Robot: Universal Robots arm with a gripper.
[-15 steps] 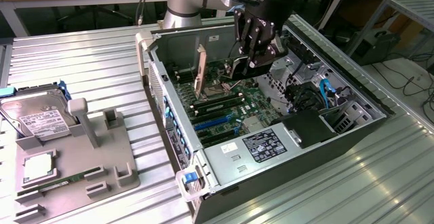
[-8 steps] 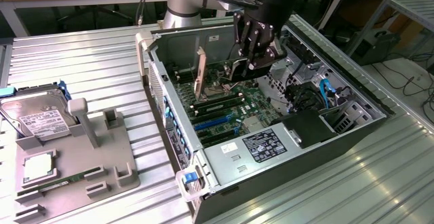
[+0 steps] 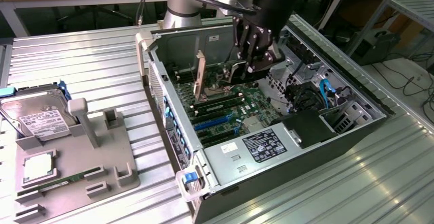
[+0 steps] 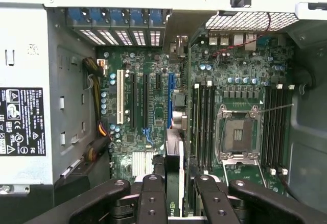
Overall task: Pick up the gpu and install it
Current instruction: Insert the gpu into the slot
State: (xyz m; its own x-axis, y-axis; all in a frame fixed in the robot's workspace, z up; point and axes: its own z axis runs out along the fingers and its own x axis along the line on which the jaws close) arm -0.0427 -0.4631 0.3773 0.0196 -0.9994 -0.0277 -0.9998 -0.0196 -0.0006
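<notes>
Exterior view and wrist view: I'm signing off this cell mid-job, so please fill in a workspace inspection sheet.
Surface: ribbed metal table, open computer case lying on it.
Job's things: gpu on edge over the motherboard.
Clutter: hard drive, memory stick on grey fixture.
Grippers: gripper shut on the gpu.
Cables: blue cables and yellow wires inside the case.
Surroundings: floor cables at the exterior view's right.

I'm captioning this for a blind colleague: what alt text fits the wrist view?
The tool holds the gpu edge-on between its dark fingers, above the green motherboard inside an open computer case. Expansion slots lie beside an empty processor socket, with a labelled power supply at one side.
</notes>
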